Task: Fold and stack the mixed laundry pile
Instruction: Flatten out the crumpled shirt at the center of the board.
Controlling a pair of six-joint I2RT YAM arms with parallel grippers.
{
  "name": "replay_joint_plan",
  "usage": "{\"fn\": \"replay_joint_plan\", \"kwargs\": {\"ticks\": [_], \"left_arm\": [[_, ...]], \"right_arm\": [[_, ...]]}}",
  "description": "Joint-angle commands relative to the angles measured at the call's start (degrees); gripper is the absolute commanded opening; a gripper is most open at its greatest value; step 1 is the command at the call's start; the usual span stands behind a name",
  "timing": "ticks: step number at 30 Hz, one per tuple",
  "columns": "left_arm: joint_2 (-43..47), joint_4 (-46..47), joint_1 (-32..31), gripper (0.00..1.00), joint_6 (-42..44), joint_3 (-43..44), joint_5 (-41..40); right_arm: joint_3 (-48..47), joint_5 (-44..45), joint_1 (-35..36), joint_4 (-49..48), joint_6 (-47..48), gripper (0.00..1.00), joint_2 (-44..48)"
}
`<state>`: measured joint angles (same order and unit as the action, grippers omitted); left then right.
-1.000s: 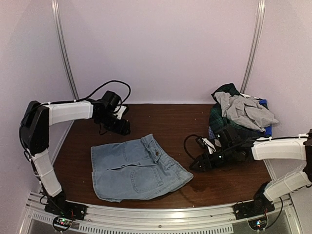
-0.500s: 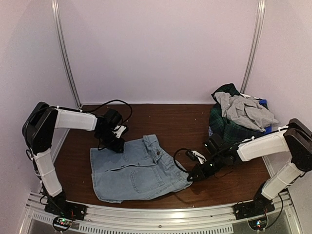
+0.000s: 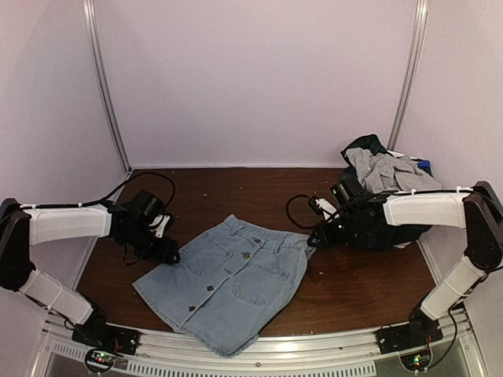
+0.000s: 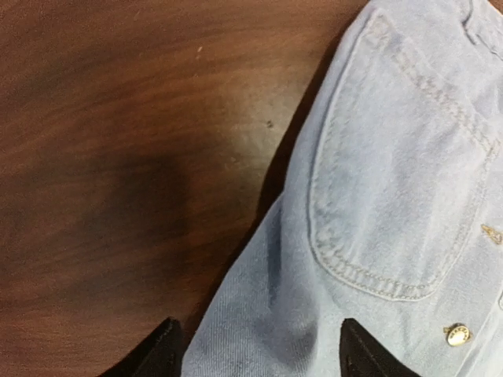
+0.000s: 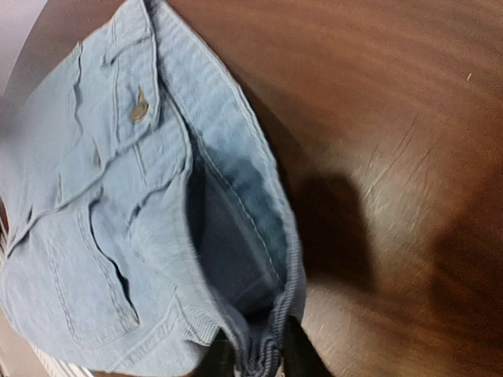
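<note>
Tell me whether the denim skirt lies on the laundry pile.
No, the denim skirt lies spread on the table, beside the laundry pile.

Left arm [image 3: 71, 224]: forearm extended low and level toward centre; left hand [image 4: 259, 342] fingers spread apart. Right arm [image 3: 424, 210]: forearm level, reaching inward; right hand [image 5: 256, 347] pinched onto pale blue denim skirt [image 5: 118, 196] waistband.

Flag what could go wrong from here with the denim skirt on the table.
The right gripper pinches only the waistband's rim of the skirt, so a pull may slip it free. The left gripper stands open astride the skirt's side edge; a one-sided pull could skew the cloth. The skirt's near corner reaches the edge of the table and might slide off.
</note>
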<state>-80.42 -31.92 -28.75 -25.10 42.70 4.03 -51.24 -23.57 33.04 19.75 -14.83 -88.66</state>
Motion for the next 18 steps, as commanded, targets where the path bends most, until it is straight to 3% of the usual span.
{"fn": "replay_joint_plan", "kwargs": {"ticks": [1,3,6,11,18], "left_arm": [[0.4,4.2,-0.6,0.72,0.7,8.4,1.0],[-4.0,5.5,-0.6,0.72,2.1,14.6,2.3],[-13.4,8.4,-0.6,0.70,4.2,22.4,6.0],[-25.6,8.9,-0.7,0.68,9.2,33.3,9.4],[-36.8,8.9,-1.8,0.68,13.5,42.0,13.8]], "right_arm": [[-5.7,3.7,-0.3,5.0,3.7,0.55,-1.6],[-5.1,3.9,-0.4,5.6,3.2,0.69,0.3],[-1.4,4.1,-0.8,6.1,1.1,0.76,4.6],[7.8,2.0,-1.6,2.7,-4.5,0.74,9.7],[11.5,0.3,-1.8,-4.4,-8.9,0.71,7.3]]}}
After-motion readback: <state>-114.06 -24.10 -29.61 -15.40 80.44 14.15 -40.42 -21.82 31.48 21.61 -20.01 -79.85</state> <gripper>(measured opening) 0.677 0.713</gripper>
